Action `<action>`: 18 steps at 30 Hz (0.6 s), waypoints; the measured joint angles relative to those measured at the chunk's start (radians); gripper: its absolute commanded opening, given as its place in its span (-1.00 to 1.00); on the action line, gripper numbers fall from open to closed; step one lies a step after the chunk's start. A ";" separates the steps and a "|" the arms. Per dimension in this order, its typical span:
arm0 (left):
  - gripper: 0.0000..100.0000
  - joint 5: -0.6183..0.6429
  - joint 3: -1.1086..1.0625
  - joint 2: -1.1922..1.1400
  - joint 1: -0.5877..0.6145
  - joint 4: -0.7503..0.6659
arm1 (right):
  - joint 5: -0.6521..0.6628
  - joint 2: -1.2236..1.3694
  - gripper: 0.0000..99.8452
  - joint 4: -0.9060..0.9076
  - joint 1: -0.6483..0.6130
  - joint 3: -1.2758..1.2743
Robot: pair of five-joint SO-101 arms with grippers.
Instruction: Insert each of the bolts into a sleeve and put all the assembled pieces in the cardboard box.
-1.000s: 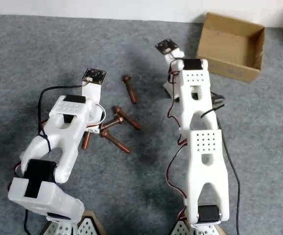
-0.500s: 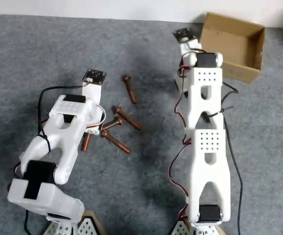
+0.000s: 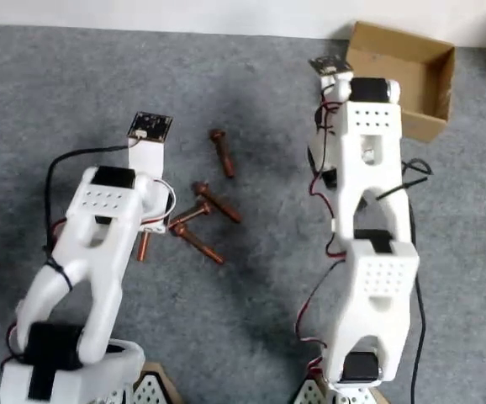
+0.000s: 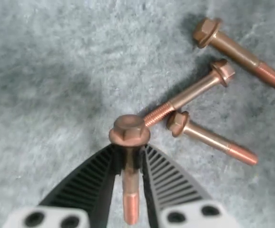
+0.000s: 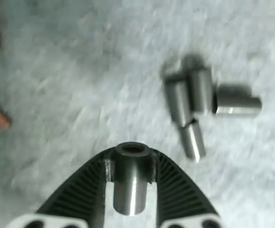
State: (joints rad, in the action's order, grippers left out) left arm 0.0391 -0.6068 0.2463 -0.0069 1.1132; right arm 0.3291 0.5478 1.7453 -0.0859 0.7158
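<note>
Left gripper (image 4: 128,151) was closed around the shank of a copper bolt (image 4: 129,135), with the head just past the fingertips. Right gripper (image 5: 130,159) was clamped on a dark sleeve (image 5: 129,183), with loose sleeves (image 5: 194,107) clustered near it. In the high view, loose bolts (image 3: 205,210) lay at frame centre and the cardboard box (image 3: 386,116) sat at upper right.

From my end I can read no lettering, number or sign anywhere. The outer wall of the cardboard box (image 3: 424,126), the heads of the bolts (image 4: 129,130) and the sleeves (image 5: 178,102) carry nothing I can make out.
</note>
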 measured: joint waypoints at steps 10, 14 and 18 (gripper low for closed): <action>-0.99 0.000 -0.107 0.204 -0.037 0.002 | 0.000 -0.428 -0.99 0.000 0.000 -0.381; -0.99 0.000 -0.164 0.290 -0.038 -0.011 | 0.003 -0.608 -0.99 -0.043 -0.002 -0.531; -0.99 0.000 -0.241 0.381 -0.038 -0.081 | 0.009 -0.789 -0.99 -0.140 -0.014 -0.723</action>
State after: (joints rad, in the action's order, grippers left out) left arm 0.0391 -0.8477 0.6268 -0.0453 1.0319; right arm 0.3383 -0.2409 1.6057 -0.0997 -0.0069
